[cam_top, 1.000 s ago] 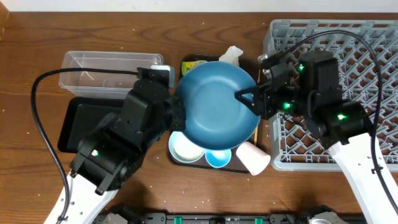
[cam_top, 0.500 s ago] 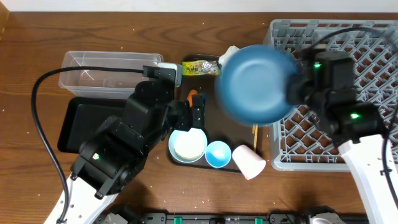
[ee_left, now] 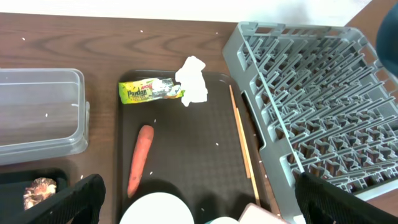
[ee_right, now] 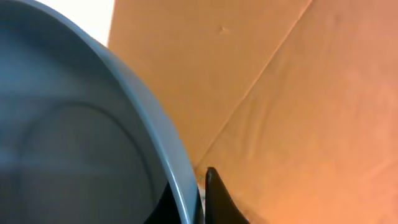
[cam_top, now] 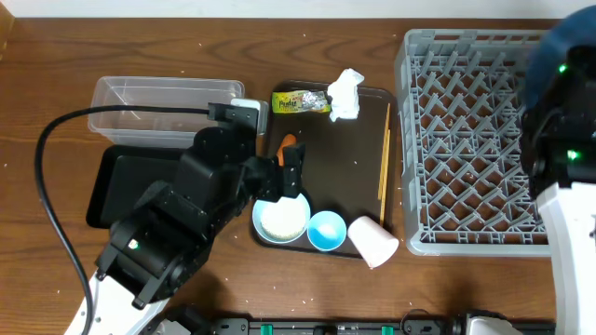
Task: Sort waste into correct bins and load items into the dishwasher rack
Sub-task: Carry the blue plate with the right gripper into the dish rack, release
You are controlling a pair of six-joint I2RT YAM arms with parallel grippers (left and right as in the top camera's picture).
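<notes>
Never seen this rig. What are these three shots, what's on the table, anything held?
Two robot arms work at a table. One picture looks straight down; the other two come from a camera on each wrist. On a brown tray lie a carrot, a wrapper, a tissue and chopsticks, with a white bowl, a blue cup and a pinkish cup at its near edge. Left of it sit a clear tub and a black tray holding a brown lump; right of it, the grey dishwasher rack. The left gripper hovers open and empty over the tray. The right gripper is shut on the rim of the dark blue plate, held above the rack's far corner.
</notes>
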